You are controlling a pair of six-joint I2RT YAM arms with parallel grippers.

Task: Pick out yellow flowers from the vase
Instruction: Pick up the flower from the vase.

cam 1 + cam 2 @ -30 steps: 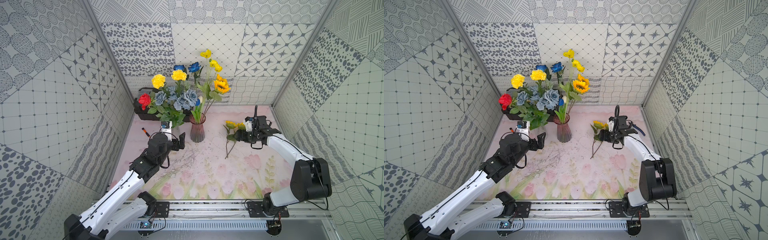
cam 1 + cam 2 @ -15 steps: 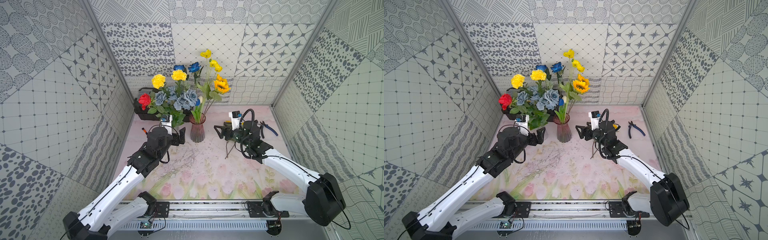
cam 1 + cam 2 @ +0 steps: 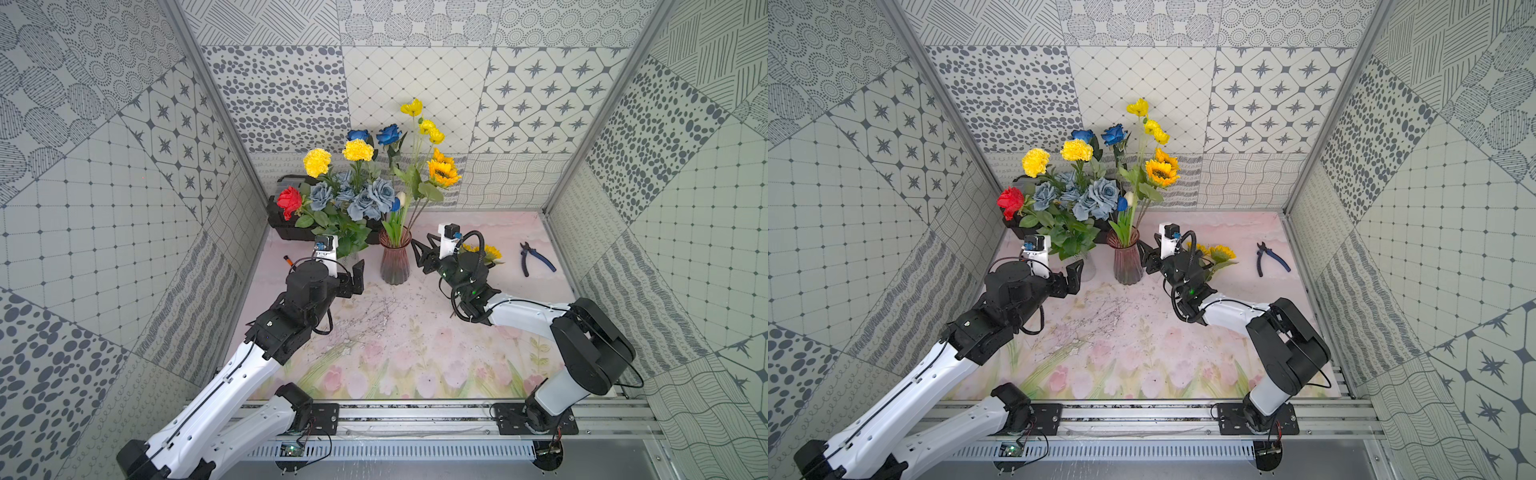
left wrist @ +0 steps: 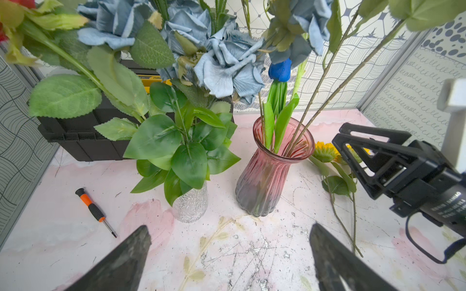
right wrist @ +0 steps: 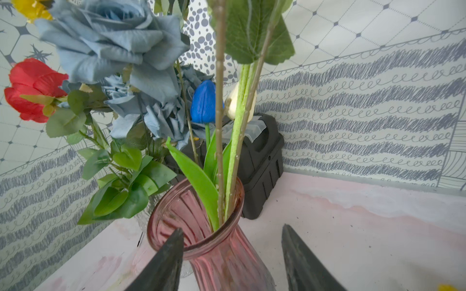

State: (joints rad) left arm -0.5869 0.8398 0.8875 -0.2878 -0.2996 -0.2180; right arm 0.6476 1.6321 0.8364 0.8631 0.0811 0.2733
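- pink floral table mat (image 3: 374, 353): the working floor. i judge its right-hand stretch serves as the drop zone for picked stems.
- left gripper (image 4: 229, 229): jaws at full spread, holding nothing, held high and facing both vases. i read it as standing by to steady a vase, well apart from the other arm.
- right gripper (image 5: 232, 229): jaws partly apart, empty, levelled at the mouth of the pink glass vase (image 3: 395, 262), with the stems just beyond its tips. i judge this is to pinch a stem low, where it should lift straight.
- yellow flowers (image 3: 444, 172): the dark-centred pair and the poppy-like blooms (image 3: 411, 107) stand in the pink glass vase. two pompoms (image 3: 317, 162) appear to stand in the clear glass vase (image 4: 191, 206) among grey-blue roses (image 3: 380, 193).
- picked sunflowers (image 3: 492, 252): lying flat on the mat behind the right wrist, apart from the vase. task part done.
- pliers (image 3: 540, 259) and screwdriver (image 4: 95, 211): idle, clear of the reach.
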